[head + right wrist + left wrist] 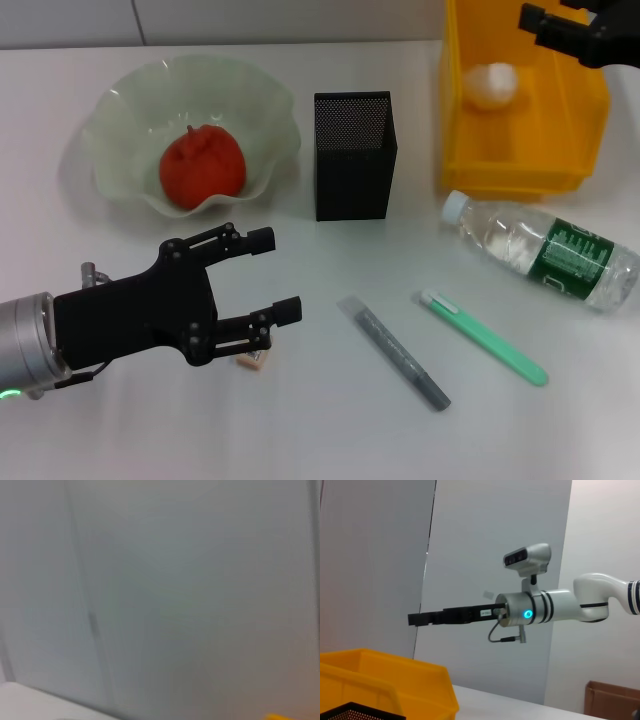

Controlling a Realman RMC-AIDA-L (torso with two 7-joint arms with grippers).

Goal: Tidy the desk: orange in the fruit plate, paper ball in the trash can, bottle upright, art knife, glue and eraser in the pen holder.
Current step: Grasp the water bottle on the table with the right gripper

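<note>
Left end effector (268, 277), fingers spread apart, is hovering beside the tiny cream-tan rectangular eraser (251, 358) on the white desk (320, 430), holding still.

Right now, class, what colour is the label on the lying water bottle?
Green with white print, on the bottle; it shows best in the head view.

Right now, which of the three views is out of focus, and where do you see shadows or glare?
Right wrist view: blurred, mostly a grey wall. Head view: sharp, with soft shadows beside the tall black mesh pen holder and under the left hand; highlights on the lying clear plastic bottle. Left wrist view: clear, showing the right arm's hand.
</note>
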